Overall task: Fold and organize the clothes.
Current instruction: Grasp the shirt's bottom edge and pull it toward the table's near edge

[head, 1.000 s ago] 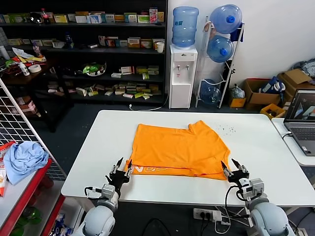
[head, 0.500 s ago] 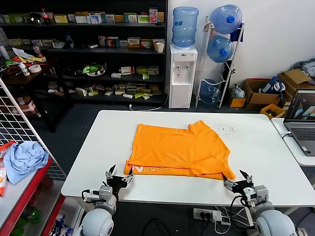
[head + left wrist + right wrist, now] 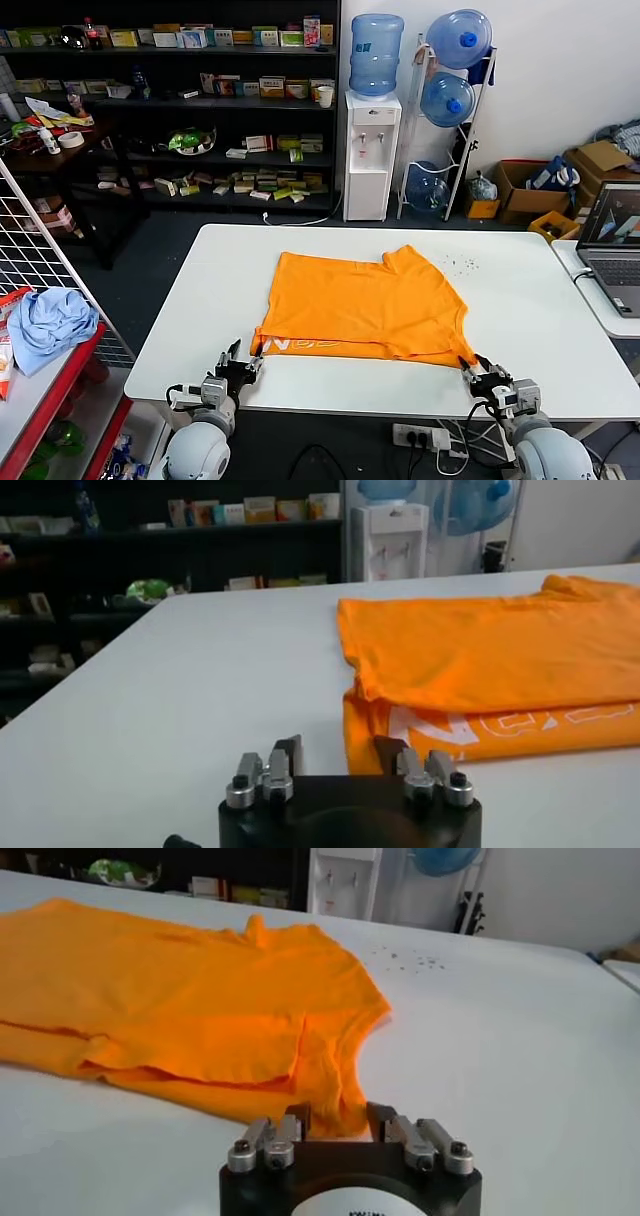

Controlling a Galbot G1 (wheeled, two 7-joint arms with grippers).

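Two tools sit low at the near edge of the white counter (image 3: pixel 520 300), one at each near corner of the orange T-shirt (image 3: pixel 365 305). The shirt lies near the middle of the counter, partly folded: its upper layer stops short of the near hem, leaving a strip of the lower layer with pale lettering showing along the near left side.

At the shirt's near left corner is the left tool (image 3: pixel 240 362). Its fingers are spread, and in the left wrist view the shirt (image 3: pixel 500 670) has its corner in the gap of the tool (image 3: pixel 336 750), between the two fingers; whether the cloth touches them cannot be told.

At the near right corner is the right tool (image 3: pixel 479 366). Its fingers are also spread, and in the right wrist view the tool (image 3: pixel 338 1116) has the raised corner of the shirt (image 3: pixel 200 1008) standing between them, not pinched.

Off the counter to the left, a light blue cloth bundle (image 3: pixel 45 325) rests on a red rack (image 3: pixel 60 385). A laptop (image 3: pixel 615 245) stands open on a second surface to the right. Behind the counter are dark shelves (image 3: pixel 170 100) of small boxes and a water dispenser (image 3: pixel 372 150).
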